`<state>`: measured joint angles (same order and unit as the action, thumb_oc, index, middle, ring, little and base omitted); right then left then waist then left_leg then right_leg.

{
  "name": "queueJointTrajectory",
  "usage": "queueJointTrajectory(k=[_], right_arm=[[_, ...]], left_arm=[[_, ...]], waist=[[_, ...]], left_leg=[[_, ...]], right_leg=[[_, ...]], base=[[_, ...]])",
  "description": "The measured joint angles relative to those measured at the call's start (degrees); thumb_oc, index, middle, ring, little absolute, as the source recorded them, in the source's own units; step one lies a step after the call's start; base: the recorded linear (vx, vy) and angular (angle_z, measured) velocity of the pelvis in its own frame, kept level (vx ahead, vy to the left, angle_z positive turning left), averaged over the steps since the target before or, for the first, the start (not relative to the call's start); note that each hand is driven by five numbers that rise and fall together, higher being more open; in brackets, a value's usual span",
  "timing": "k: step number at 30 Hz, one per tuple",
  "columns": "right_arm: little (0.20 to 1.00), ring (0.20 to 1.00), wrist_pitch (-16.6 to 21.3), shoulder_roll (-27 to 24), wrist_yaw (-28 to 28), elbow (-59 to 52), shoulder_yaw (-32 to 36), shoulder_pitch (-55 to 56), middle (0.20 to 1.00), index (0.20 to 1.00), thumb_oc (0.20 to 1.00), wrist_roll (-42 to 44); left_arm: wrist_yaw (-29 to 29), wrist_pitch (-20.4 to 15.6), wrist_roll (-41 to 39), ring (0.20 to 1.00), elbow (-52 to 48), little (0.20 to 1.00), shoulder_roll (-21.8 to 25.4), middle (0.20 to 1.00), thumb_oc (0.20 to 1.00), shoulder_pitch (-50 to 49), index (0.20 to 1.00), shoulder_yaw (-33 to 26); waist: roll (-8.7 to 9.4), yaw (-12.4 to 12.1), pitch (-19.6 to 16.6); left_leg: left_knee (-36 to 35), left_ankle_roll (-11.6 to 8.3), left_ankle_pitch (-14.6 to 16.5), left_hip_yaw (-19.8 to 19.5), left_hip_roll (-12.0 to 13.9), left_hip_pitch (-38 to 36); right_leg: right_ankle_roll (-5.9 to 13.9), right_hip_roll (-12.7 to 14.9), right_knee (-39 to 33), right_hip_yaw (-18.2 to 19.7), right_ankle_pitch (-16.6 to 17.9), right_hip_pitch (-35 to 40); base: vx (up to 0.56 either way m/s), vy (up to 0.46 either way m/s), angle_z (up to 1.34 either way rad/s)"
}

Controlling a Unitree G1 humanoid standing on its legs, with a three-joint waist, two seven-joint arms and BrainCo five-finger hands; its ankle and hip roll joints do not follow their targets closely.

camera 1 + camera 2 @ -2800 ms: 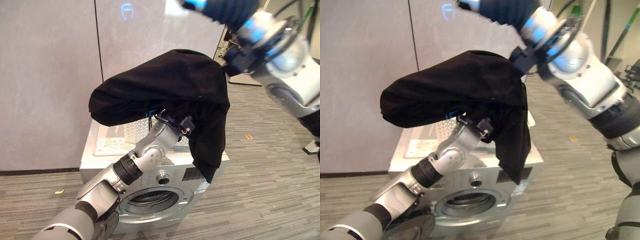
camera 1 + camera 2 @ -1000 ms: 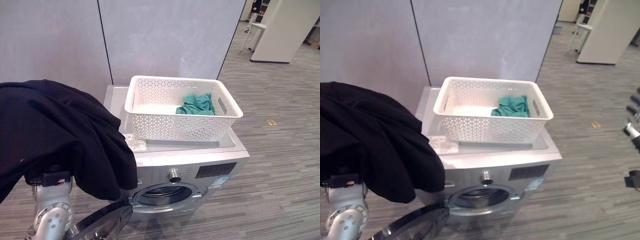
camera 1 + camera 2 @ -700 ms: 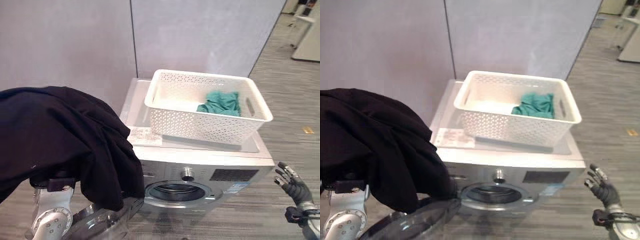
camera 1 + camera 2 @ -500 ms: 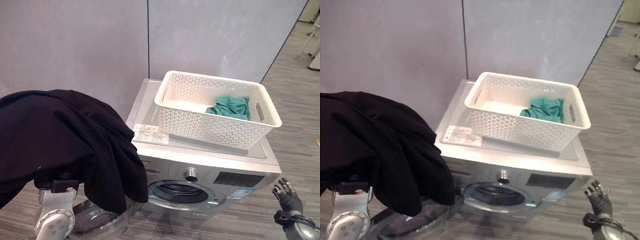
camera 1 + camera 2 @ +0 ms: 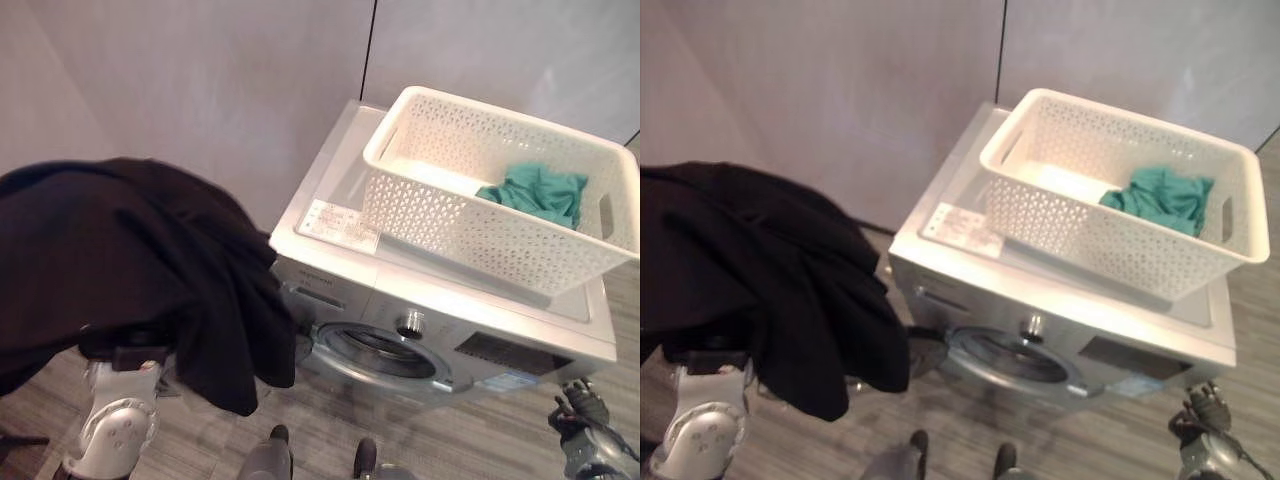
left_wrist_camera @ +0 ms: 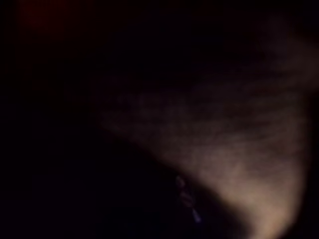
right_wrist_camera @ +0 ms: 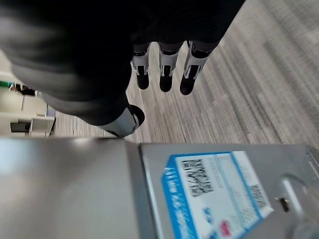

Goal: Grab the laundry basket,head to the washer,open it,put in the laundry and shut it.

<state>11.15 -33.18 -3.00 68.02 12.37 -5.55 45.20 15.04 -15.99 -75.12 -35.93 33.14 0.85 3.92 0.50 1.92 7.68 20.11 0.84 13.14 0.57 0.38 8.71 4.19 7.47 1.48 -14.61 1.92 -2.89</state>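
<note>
Draped at frame left, the black garment [image 5: 130, 260] had left the basket [image 5: 470, 225]; left fingers hidden, right hand [image 7: 164, 67] relaxed, empty.

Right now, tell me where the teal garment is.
The teal garment lies inside the white basket on top of the washer, at the basket's right end.

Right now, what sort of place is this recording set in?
Probably an office or lab space rather than a home laundry room: the washer stands alone on grey carpet flooring against plain partition wall panels.
</note>
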Motion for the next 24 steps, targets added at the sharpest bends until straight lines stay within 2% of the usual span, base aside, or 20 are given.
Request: queueJointTrajectory(k=[2, 5, 7, 8, 9, 10, 11, 13, 14, 15, 21, 22, 23, 24], right_arm=[[1.0, 1.0, -0.48, 2.59, 0.13, 0.86, 0.27, 2.99, 1.0, 1.0, 1.0, -0.04], [1.0, 1.0, -1.08, 4.31, 0.3, 1.3, 0.23, 5.88, 1.0, 1.0, 1.0, -0.54], [1.0, 1.0, -1.1, 5.91, 0.34, 1.47, -0.13, 6.88, 1.0, 1.0, 1.0, -1.19], [1.0, 1.0, -1.4, 7.16, 0.3, 1.14, -1.14, 7.66, 1.0, 1.0, 1.0, -1.29], [1.0, 1.0, -1.34, 7.23, 0.24, 1.12, -1.38, 8.51, 1.0, 1.0, 1.0, -1.31], [1.0, 1.0, -1.31, 7.81, 0.2, 0.63, -2.85, 8.81, 1.0, 1.0, 1.0, -1.32], [1.0, 1.0, -1.51, 8.12, -0.01, 0.62, -3.15, 8.88, 1.0, 1.0, 1.0, -1.53], [1.0, 1.0, -1.61, 7.88, -0.02, 0.74, -3.06, 7.69, 1.0, 1.0, 1.0, -2.48], [1.0, 1.0, -1.62, 7.89, -0.05, 1.08, -3.03, 7.04, 1.0, 1.0, 1.0, -3.34], [1.0, 1.0, -1.7, 7.91, -0.08, 1.73, -3.03, 6.37, 1.0, 1.0, 1.0, -3.96], [1.0, 1.0, -2.18, 7.71, -0.03, 2.4, -4.23, 2.21, 1.0, 1.0, 1.0, -8.03], [1.0, 1.0, -2.27, 7.6, -0.01, 2.78, -5.35, 1.87, 1.0, 1.0, 1.0, -8.27], [1.0, 1.0, -2.53, 7.5, -0.1, 2.97, -6.52, 2.26, 1.0, 1.0, 1.0, -9.05], [1.0, 1.0, -3.01, 7.52, -0.82, 3.61, -8.33, 2.71, 1.0, 1.0, 1.0, -10.31]], left_arm=[[0.14, 0.03, 0.44, 0.2, 1.03, 0.2, -0.78, 0.2, 0.2, 1.37, 0.2, 2.47], [0.14, 0.17, 1.07, 0.2, 1.31, 0.2, -0.34, 0.2, 0.2, 1.1, 0.2, 3.88], [0.06, 0.46, 1.26, 0.2, 1.8, 0.2, 1.54, 0.2, 0.2, 1.1, 0.2, 4.03], [0.07, 1.42, 1.32, 0.2, 2.61, 0.2, 3.76, 0.2, 0.2, 1.2, 0.2, 4.11], [0.17, 1.54, 1.22, 0.2, 2.98, 0.2, 3.92, 0.2, 0.2, 1.54, 0.2, 4.58], [0.23, 1.53, 0.87, 0.2, 4.4, 0.2, 5.42, 0.2, 0.2, 3.17, 0.2, 7.04], [0.3, 2.2, 0.89, 0.2, 5.29, 0.2, 6.04, 0.2, 0.2, 3.33, 0.2, 8.26], [0.34, 2.7, 0.84, 0.2, 5.44, 0.2, 7.05, 0.2, 0.2, 1.09, 0.2, 8.32], [0.33, 3.46, 0.85, 0.2, 5.54, 0.2, 7.15, 0.2, 0.2, -0.5, 0.2, 8.41], [0.42, 4.15, 0.71, 0.2, 5.63, 0.2, 7.26, 0.2, 0.2, -1.44, 0.2, 9.0], [1.91, 6.03, -0.99, 0.2, 6.49, 0.2, 9.48, 0.2, 0.2, -3.23, 0.2, 11.55], [1.99, 6.26, -1.02, 0.2, 7.19, 0.2, 9.68, 0.2, 0.2, -3.03, 0.2, 12.9], [2.18, 6.46, -1.02, 0.2, 7.87, 0.2, 9.15, 0.2, 0.2, -3.0, 0.2, 14.36], [2.51, 7.31, -0.98, 0.2, 8.04, 0.2, 9.2, 0.2, 0.2, -3.4, 0.2, 15.75]], waist=[[1.46, 0.54, 0.28], [2.38, 1.03, -0.22], [2.75, 1.99, -0.46], [2.35, 2.23, -0.34], [2.54, 2.85, -0.42], [2.47, 3.04, -0.57], [2.69, 3.37, -0.72], [3.16, 2.66, -1.05], [3.38, 2.19, -1.15], [3.66, 2.11, -1.38], [3.75, 0.47, -1.37], [3.52, 0.48, -1.21], [3.27, 0.22, -1.05], [3.57, -1.27, -1.25]], left_leg=[[-4.82, 1.55, -1.38, 0.02, -2.39, -2.79], [-4.26, 2.89, -0.94, 1.11, -3.68, -2.66], [-4.47, 3.73, -0.93, 1.55, -4.11, -2.93], [-6.93, 4.32, -1.79, 1.76, -3.82, -5.25], [-7.57, 4.67, -2.02, 1.6, -3.84, -5.76], [-7.4, 4.67, -2.06, 0.16, -3.8, -5.61], [-7.6, 4.61, -2.1, -0.12, -3.71, -5.83], [-7.4, 4.44, -2.05, 1.78, -3.67, -6.08], [-7.41, 4.01, -1.49, 1.9, -3.82, -6.68], [-6.84, 3.53, -1.11, 1.62, -3.78, -6.82], [-6.39, 2.23, -0.17, 2.04, -1.41, -6.95], [-6.32, 2.14, -0.25, 1.69, -0.84, -6.99], [-6.33, 1.92, -0.46, 1.48, -0.3, -7.15], [-6.53, 1.25, -0.78, 1.59, 0.33, -7.65]], right_leg=[[0.7, 2.17, 1.06, 0.82, -0.17, -0.13], [0.53, 2.98, 1.26, 2.86, 0.24, -0.88], [1.55, 3.67, 3.63, 3.77, 1.59, -2.1], [0.95, 3.23, 9.63, 4.95, -0.67, -5.45], [1.2, 2.41, 10.28, 6.06, -0.92, -6.0], [2.29, -1.03, 12.23, 14.03, -1.7, -7.32], [2.15, -2.12, 12.74, 15.18, -2.38, -8.32], [0.67, -0.85, 11.15, 14.18, -0.57, -9.42], [0.42, 0.22, 8.57, 13.02, 3.53, -9.09], [1.46, 0.35, 6.71, 13.8, 4.97, -7.97], [0.86, -1.4, 1.76, 12.85, 6.46, -5.62], [0.91, -1.44, 1.88, 13.2, 6.22, -5.29], [0.99, -1.36, 3.67, 14.24, 4.15, -5.27], [1.92, 0.17, 5.69, 14.84, 3.33, -4.91]], base=[[0.02, 0.156, 0.01], [-0.02, 0.149, -0.17], [-0.04, 0.085, -0.16], [-0.05, 0.05, -0.08], [-0.08, 0.005, 0.16], [-0.03, -0.075, 0.45], [-0.03, -0.074, 0.35], [-0.01, -0.093, -0.18], [-0.02, -0.114, -0.2], [-0.04, -0.084, -0.13], [-0.08, -0.167, -0.09], [-0.09, -0.24, 0.24], [-0.07, -0.251, 0.2], [-0.05, -0.29, 0.04]])
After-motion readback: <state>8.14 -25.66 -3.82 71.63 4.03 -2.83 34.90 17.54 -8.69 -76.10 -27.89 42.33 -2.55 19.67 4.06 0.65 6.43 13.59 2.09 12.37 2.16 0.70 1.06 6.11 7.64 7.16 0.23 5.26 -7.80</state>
